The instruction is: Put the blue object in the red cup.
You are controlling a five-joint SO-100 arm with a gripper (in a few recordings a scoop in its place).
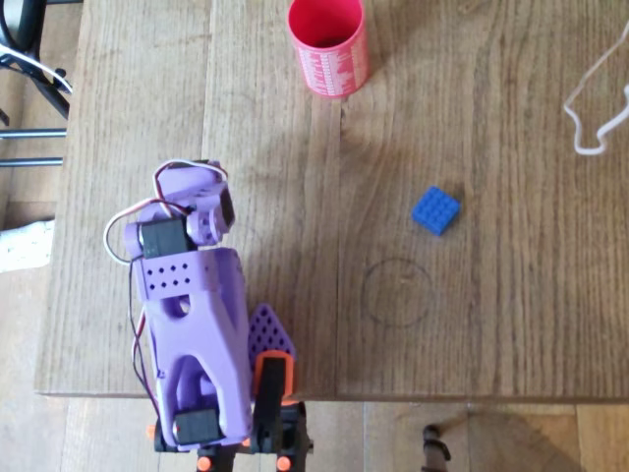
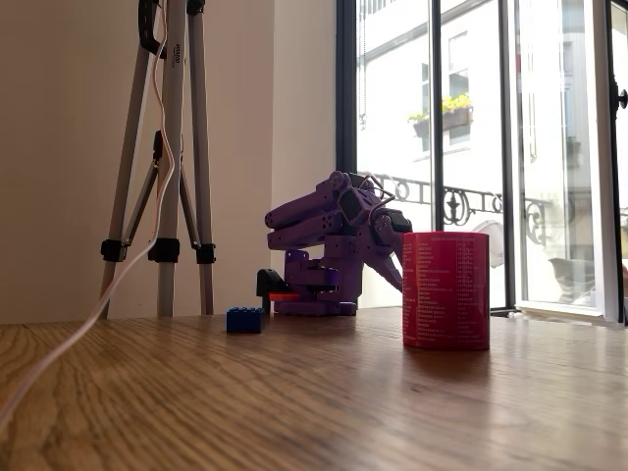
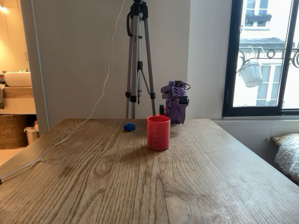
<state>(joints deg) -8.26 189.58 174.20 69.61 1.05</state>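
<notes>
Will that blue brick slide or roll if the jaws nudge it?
The blue brick lies flat on the wooden table, so it likely slides rather than rolls. It looks small, rigid plastic, probably light. Its low profile may make gripping fiddly.

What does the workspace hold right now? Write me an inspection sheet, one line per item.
Surface: brown wooden plank table, a faint pencilled circle drawn on it.
Job's things: small flat bright-blue studded plastic brick lies on the table, apart from the cup; red-pink cylindrical cup with white print stands upright, mouth open.
Clutter: nothing seen.
Grippers: purple plastic arm folded at the table's edge; its gripper is tucked low, jaw state unclear, holding nothing visible.
Cables: white cable loops on the table at the overhead view's right; white and red wires on the arm.
Surroundings: grey camera tripod, windows, pale wall.
</notes>
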